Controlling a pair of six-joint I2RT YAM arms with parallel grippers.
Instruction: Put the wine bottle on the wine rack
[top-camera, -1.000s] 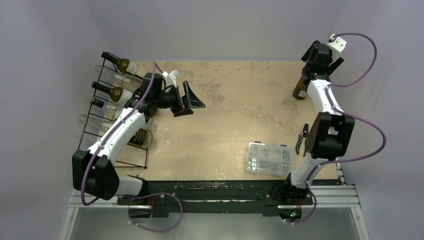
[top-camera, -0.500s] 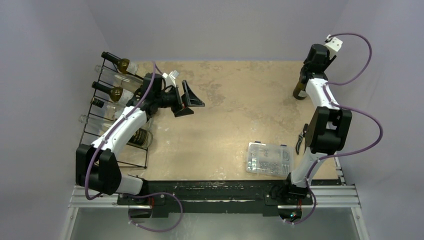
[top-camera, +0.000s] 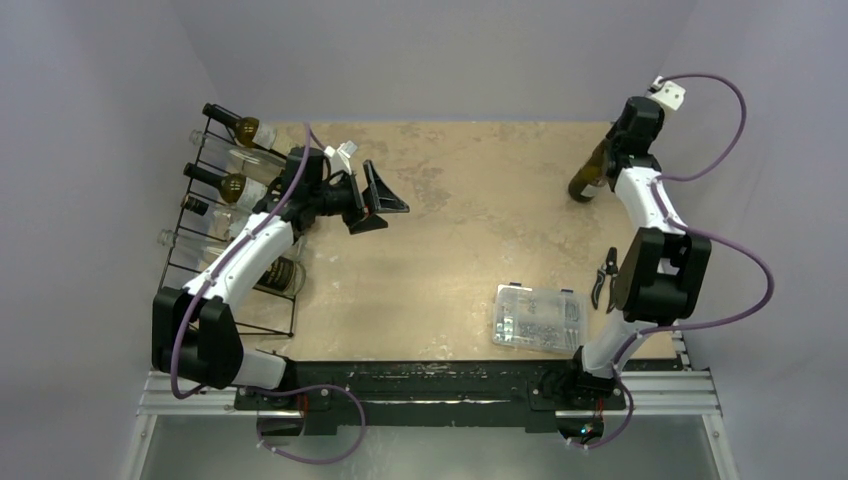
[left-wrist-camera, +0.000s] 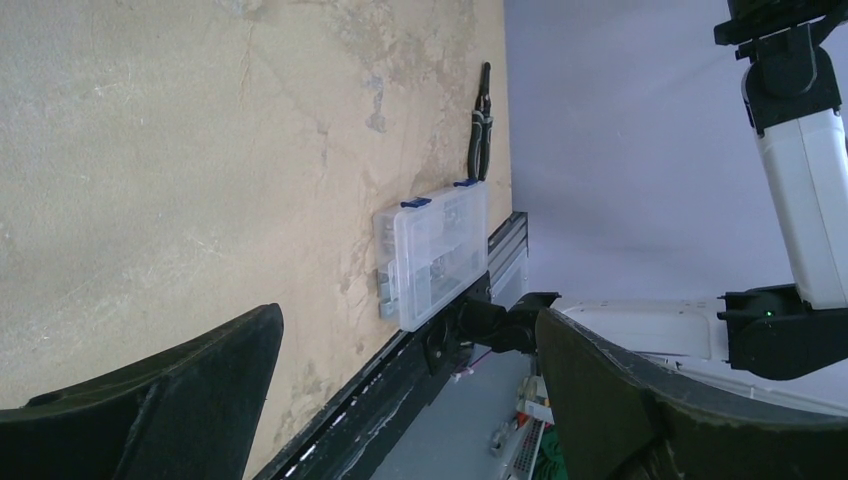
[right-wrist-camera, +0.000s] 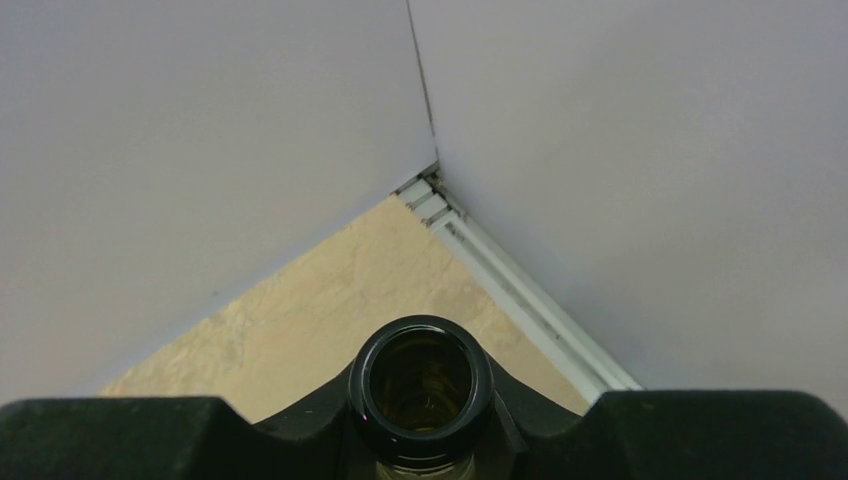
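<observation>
The wine bottle (top-camera: 588, 178), dark olive glass, leans at the far right corner of the table. My right gripper (top-camera: 622, 142) is shut on its neck. In the right wrist view the bottle's open mouth (right-wrist-camera: 421, 380) sits between the black fingers of the right gripper (right-wrist-camera: 421, 425). The black wire wine rack (top-camera: 197, 262) stands at the left edge with several bottles (top-camera: 232, 186) lying in it. My left gripper (top-camera: 385, 200) hangs open just right of the rack, holding nothing. In the left wrist view the left gripper (left-wrist-camera: 408, 315) has both jaws wide apart.
A clear plastic box (top-camera: 538, 318) of small parts lies at the near right, also seen as the box (left-wrist-camera: 432, 250). Black pliers (top-camera: 602, 277) lie beside the right arm; the same pliers (left-wrist-camera: 480, 120) show near the table edge. Walls close in behind the bottle.
The right gripper has shut on the bottle's neck, and the bottle has tipped and shifted left from its upright spot. The left arm has barely moved.
</observation>
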